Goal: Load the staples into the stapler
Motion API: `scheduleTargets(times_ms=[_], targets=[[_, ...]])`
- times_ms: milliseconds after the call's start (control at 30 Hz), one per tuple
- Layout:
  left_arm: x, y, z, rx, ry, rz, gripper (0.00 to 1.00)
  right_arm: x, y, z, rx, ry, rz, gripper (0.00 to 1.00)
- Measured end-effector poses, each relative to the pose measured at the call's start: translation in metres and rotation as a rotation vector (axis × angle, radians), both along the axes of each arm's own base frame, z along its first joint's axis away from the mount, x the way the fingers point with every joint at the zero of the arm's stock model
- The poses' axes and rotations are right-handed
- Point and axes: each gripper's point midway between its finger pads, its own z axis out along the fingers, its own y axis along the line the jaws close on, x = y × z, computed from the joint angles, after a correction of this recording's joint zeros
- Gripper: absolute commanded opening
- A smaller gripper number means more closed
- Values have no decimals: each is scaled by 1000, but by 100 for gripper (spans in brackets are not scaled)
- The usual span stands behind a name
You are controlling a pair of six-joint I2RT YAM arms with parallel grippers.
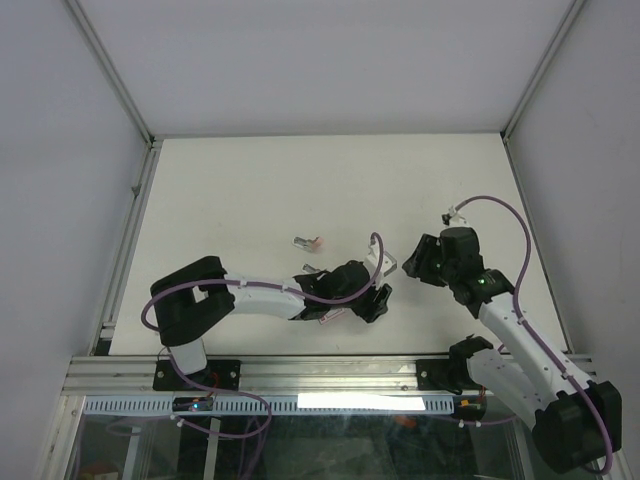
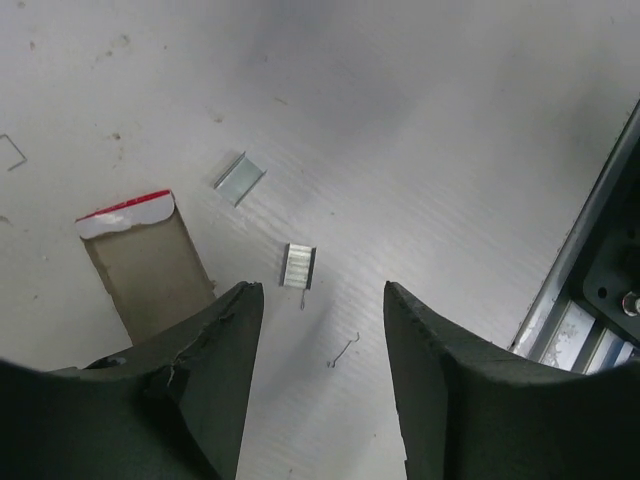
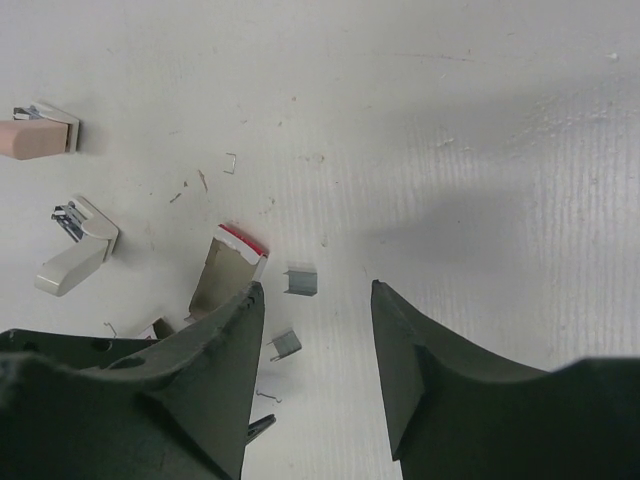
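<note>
Looking down the L wrist cam first: left gripper sits low over the table, jaws partly open, nothing in them, only bare surface in the gap. Just ahead of that gap lie the staples, a short grey strip, flat on the table, nearer the L finger, not touched. One loose staple lies in the gap itself. Beside the L finger is the cardboard box, grey-brown w/ a red-and-white far edge. A bit further out is a second strip, tilted and apart from the first.

Over to the R wrist cam: right gripper is also partly open and empty, w/ the box end-on by one finger and grey strips around the fingertips.

Farther out is the stapler, a tiny pink body w/ a white end, on its side and well clear of both grippers. Near it but not touching is a cream piece w/ metal showing at one end.

From the top cam, both grippers face each other mid-table, close together.
</note>
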Motion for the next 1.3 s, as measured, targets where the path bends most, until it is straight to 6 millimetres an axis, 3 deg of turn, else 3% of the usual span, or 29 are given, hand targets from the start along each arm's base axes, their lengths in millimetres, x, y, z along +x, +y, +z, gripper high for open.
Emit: scheduleTargets(times_ms=[267, 467, 867, 1300], targets=[[11, -19, 2, -21, -53, 3, 45, -5, 1, -4, 19, 5, 13, 51], [14, -16, -12, 21, -72, 12, 44, -4, 1, -2, 25, -7, 15, 51], [7, -15, -18, 76, -128, 4, 38, -2, 1, -1, 36, -12, 12, 51], [7, -12, -24, 114, -163, 14, 23, -1, 0, -1, 42, -16, 9, 52]])
